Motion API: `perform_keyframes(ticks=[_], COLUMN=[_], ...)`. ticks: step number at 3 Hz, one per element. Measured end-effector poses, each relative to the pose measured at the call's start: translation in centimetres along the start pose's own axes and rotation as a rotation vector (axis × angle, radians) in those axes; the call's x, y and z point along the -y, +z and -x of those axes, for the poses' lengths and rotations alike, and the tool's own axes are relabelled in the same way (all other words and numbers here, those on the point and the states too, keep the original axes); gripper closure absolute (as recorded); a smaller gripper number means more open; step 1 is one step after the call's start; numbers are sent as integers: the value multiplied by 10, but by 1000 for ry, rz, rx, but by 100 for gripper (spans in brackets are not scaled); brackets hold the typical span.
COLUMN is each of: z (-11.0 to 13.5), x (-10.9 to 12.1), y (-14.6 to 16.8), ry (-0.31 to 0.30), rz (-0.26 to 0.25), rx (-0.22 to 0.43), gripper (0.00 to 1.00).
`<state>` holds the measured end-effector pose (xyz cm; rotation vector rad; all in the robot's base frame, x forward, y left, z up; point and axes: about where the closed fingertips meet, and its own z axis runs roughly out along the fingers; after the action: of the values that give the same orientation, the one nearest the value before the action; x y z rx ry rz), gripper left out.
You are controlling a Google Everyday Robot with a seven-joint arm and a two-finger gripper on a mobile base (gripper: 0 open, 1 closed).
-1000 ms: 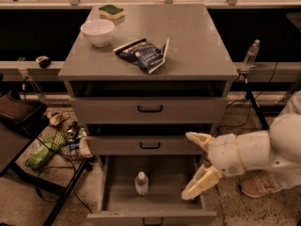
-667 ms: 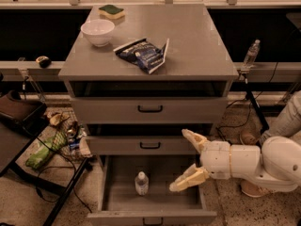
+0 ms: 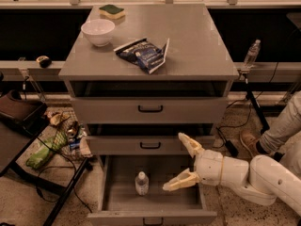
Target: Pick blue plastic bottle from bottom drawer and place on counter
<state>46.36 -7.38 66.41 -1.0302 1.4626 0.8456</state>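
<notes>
The blue plastic bottle [image 3: 141,183] stands upright in the open bottom drawer [image 3: 151,214], left of the drawer's middle. My gripper [image 3: 178,164] hangs over the right half of the drawer, to the right of the bottle and apart from it. Its two pale fingers [image 3: 190,144] are spread wide and empty. The white arm [image 3: 254,175] comes in from the right. The counter [image 3: 197,46] is the grey cabinet top above.
On the counter are a white bowl [image 3: 98,31], a sponge [image 3: 112,11] and a dark chip bag [image 3: 143,54]. The two upper drawers [image 3: 150,109] are shut. A thin clear bottle [image 3: 251,54] stands at the right. A person's leg [image 3: 282,128] and floor clutter [image 3: 51,145] flank the cabinet.
My gripper has moved left and lower, from beside the drawer's right edge to over its right half, closer to the bottle. The fingers stay spread.
</notes>
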Motion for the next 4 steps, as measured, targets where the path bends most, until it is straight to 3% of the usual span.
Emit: perform_keyframes(ticks=[1, 2, 3, 4], z=[0, -30, -103, -169], x=[0, 3, 19, 34], y=[0, 34, 86, 117], ry=[1, -2, -24, -58], rz=[0, 2, -16, -35], rx=[0, -24, -82, -120], gripper=[0, 0, 0, 0])
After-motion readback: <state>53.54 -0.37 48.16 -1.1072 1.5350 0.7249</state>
